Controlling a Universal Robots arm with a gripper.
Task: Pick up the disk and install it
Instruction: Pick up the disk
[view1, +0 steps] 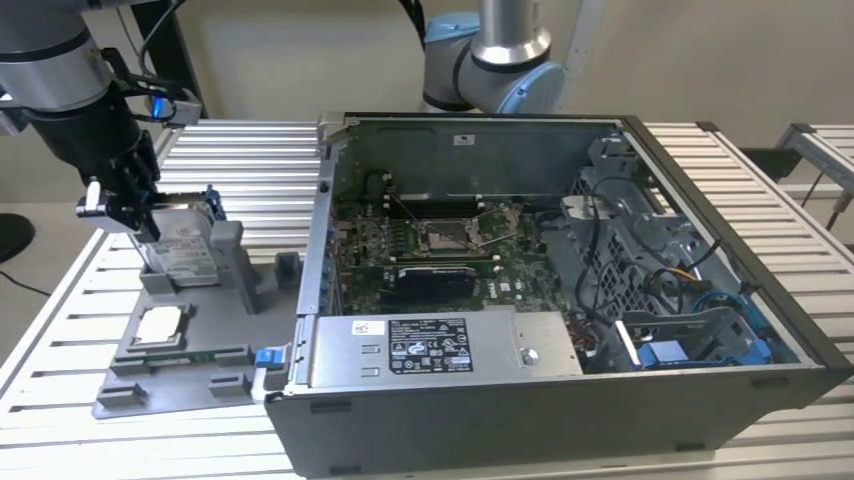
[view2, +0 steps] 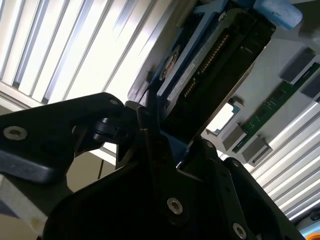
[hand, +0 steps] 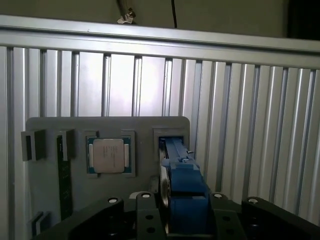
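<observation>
The disk (view1: 184, 238), a silver-grey drive in a blue carrier, stands on edge in a slot of the grey holder (view1: 200, 375) at the exterior view's left. My gripper (view1: 144, 212) reaches down over the disk's upper end, and its black fingers sit on either side of it. In the first wrist view the blue carrier of the disk (hand: 182, 175) runs from the holder's slot up between the sides of the gripper (hand: 182, 222). The second wrist view shows the disk's (view2: 210, 65) connector edge close in front of the gripper (view2: 165, 135), which is shut on it.
The open computer case (view1: 467, 400) lies to the exterior view's right of the holder, with a blue-railed drive bay (view1: 681, 345) in one corner. A square processor chip (view1: 158, 325) and a memory stick (hand: 62, 175) rest on the holder. Another arm's base (view1: 494, 60) stands behind the case.
</observation>
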